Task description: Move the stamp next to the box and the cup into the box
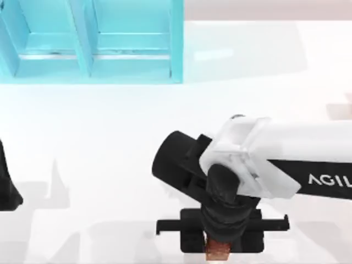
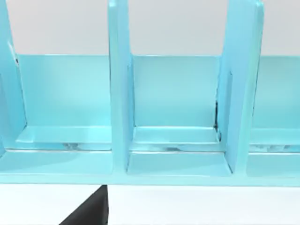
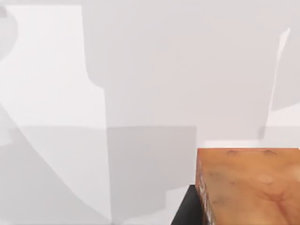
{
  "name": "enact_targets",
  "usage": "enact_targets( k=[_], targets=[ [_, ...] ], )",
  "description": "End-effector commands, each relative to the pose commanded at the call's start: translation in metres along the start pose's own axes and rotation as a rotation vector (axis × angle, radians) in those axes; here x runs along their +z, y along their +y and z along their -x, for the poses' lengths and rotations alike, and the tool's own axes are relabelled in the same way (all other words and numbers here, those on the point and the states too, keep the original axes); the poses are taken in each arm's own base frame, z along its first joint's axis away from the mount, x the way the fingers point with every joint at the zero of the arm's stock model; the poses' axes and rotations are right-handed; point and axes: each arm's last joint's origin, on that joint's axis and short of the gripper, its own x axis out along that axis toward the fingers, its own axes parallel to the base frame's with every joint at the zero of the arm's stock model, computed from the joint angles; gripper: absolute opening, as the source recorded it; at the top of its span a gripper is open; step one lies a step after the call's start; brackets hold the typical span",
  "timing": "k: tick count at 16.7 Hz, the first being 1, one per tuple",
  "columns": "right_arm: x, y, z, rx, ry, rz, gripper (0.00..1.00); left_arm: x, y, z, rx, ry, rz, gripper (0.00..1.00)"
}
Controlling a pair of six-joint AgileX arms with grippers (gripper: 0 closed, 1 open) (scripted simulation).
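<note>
The stamp (image 1: 219, 252), a reddish-brown block with mottled orange grain, sits at the table's front edge below the middle. My right gripper (image 1: 220, 245) reaches down over it from the right, shut on the stamp, and a dark finger (image 3: 186, 208) lies against the stamp's side (image 3: 248, 187) in the right wrist view. A pale pinkish sliver at the right edge is a bit of the box (image 1: 341, 110). The cup is out of view. My left gripper (image 1: 6, 187) is parked at the left edge.
A large turquoise shelf unit (image 1: 91, 41) with open compartments stands at the back left, and its dividers (image 2: 119, 93) show close up in the left wrist view. White table (image 1: 99, 143) spreads between the shelf and the arms.
</note>
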Motion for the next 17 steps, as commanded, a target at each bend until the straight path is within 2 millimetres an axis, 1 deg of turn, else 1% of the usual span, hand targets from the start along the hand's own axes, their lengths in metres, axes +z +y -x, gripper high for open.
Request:
enact_targets(
  k=[4, 6, 7, 9, 13, 15, 17],
  targets=[
    [-0.001, -0.047, 0.050, 0.012, -0.008, -0.002, 0.00, 0.000, 0.000, 0.000, 0.000, 0.000, 0.000, 1.00],
    [-0.004, -0.066, 0.064, 0.008, -0.006, -0.002, 0.00, 0.000, 0.000, 0.000, 0.000, 0.000, 0.000, 1.00],
    [-0.005, -0.071, 0.068, 0.006, -0.004, -0.002, 0.00, 0.000, 0.000, 0.000, 0.000, 0.000, 0.000, 1.00],
    [-0.005, -0.074, 0.070, 0.005, -0.002, -0.002, 0.00, 0.000, 0.000, 0.000, 0.000, 0.000, 0.000, 1.00],
    [-0.005, -0.072, 0.070, 0.005, -0.004, 0.000, 0.00, 0.000, 0.000, 0.000, 0.000, 0.000, 0.000, 1.00],
    [0.006, -0.073, 0.072, 0.004, -0.003, 0.001, 0.00, 0.000, 0.000, 0.000, 0.000, 0.000, 0.000, 1.00],
    [0.027, -0.077, 0.076, 0.000, 0.001, 0.002, 0.00, 0.000, 0.000, 0.000, 0.000, 0.000, 0.000, 1.00]
  ],
)
